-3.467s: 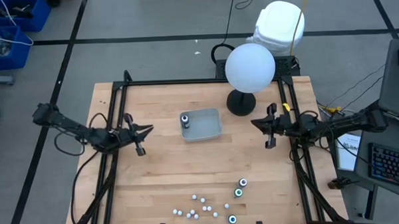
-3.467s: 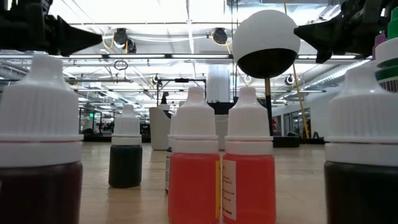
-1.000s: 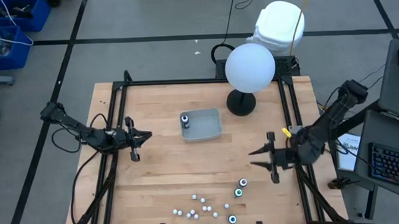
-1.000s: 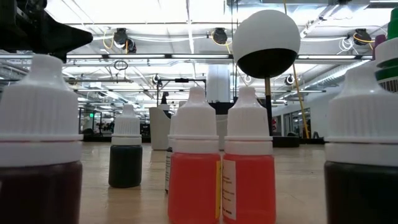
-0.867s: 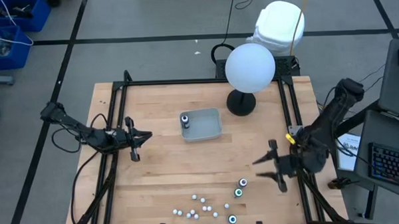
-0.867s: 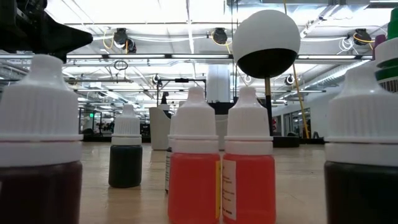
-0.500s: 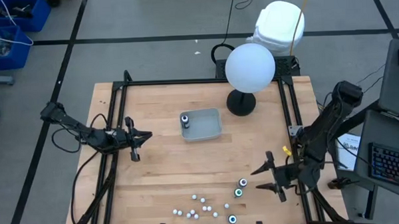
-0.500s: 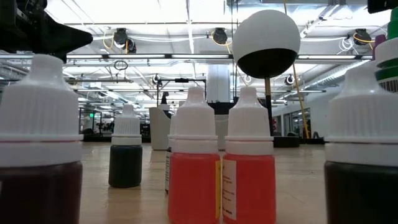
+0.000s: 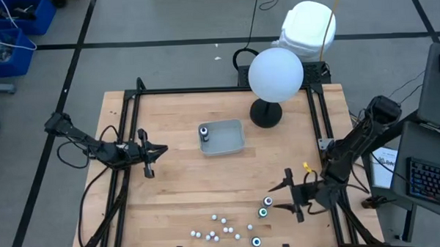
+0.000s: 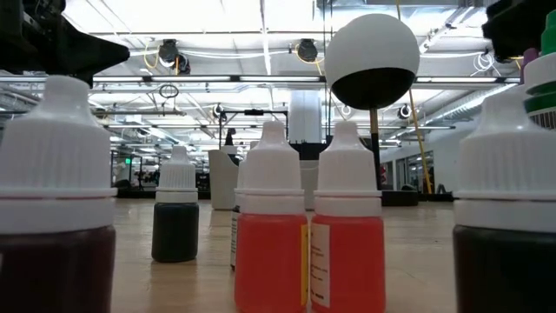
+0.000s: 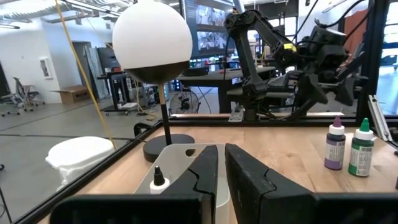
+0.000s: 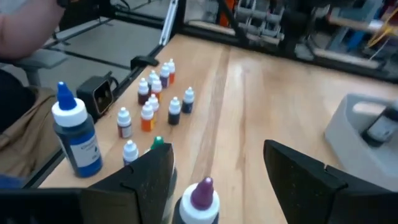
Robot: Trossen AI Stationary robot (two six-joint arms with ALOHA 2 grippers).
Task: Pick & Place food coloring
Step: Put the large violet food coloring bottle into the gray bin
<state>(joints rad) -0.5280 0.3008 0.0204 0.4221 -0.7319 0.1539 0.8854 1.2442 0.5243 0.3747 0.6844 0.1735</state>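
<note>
Left hand (image 9: 156,149): hovers over the left part of the wooden desk (image 9: 178,183), well apart from the bottles; its fingers (image 11: 208,169) sit almost together, only a thin gap between them, with nothing held.
Grey tray (image 9: 225,137): lies near the middle of the desk, with one dark bottle (image 9: 203,131) standing in its left end.
White globe lamp (image 9: 275,74): stands on a black base behind the tray, toward the far right of the desk.
Small food coloring bottles (image 9: 220,228): a loose cluster of white-capped bottles stands at the near edge of the desk, left of the larger ones; from table height two orange-filled bottles (image 10: 308,252) stand side by side, touching.
Larger food coloring bottles (image 9: 265,207): three with purple, green and blue tops stand near the front right; the wrist view shows a purple-tipped one (image 12: 200,203) and a blue one (image 12: 77,132).
Right hand (image 9: 286,197): just beside the larger bottles on their right, fingers (image 12: 300,171) spread wide with the purple-tipped bottle beyond and below their tips, gripping nothing.
</note>
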